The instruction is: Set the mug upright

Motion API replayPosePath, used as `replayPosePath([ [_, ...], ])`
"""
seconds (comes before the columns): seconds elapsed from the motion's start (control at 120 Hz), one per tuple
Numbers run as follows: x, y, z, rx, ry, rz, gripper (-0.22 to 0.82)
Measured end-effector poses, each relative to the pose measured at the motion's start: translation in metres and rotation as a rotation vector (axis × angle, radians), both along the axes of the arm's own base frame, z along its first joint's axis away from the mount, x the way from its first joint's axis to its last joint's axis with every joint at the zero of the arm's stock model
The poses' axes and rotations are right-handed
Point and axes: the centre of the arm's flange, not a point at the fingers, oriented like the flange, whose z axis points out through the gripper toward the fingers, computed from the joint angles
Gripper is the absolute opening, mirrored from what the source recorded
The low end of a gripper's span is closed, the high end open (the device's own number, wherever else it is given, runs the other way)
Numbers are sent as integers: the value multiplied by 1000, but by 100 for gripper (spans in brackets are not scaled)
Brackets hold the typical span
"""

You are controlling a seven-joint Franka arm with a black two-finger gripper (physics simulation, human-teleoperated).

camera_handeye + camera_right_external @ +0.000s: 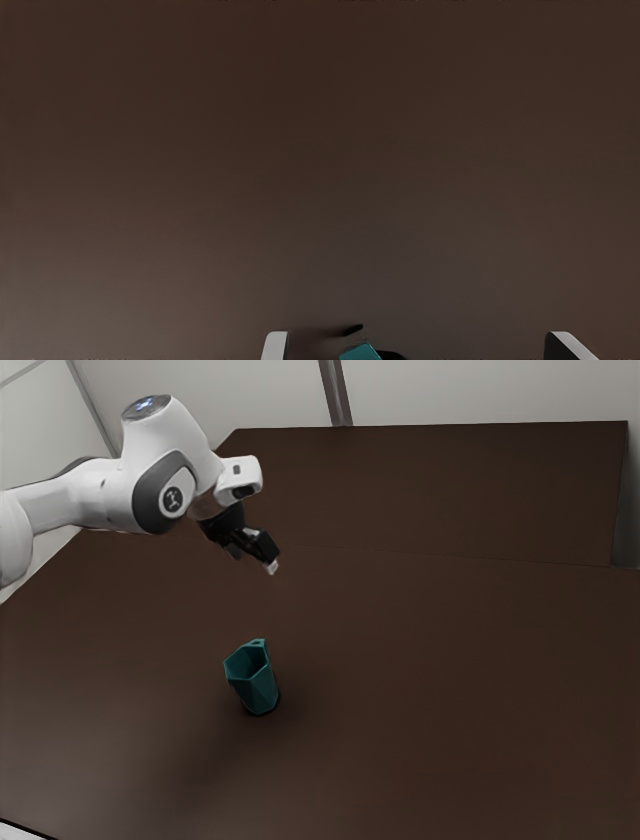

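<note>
My claw [255, 560] is spread wide, holding nothing; the mug [254, 680] stands on the table [430, 700], below me and well apart, nearer the exterior view's bottom edge; its long axis looks upright, mouth up, as asked; I count one mug, one table, one claw.

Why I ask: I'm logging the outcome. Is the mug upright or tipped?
Upright: in the exterior view, the mug has its mouth up and its base on the table.
</note>
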Motion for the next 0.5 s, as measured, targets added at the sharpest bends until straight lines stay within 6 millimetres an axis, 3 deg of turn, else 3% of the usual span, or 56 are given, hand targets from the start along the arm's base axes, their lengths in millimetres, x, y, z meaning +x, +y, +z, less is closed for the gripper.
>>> replayPosePath([
  [0.108,22,16,28,15,24,16,57],
  [0.283,21,42,68,22,60,37,59],
  [0.5,11,75,76,24,115,72,60],
])
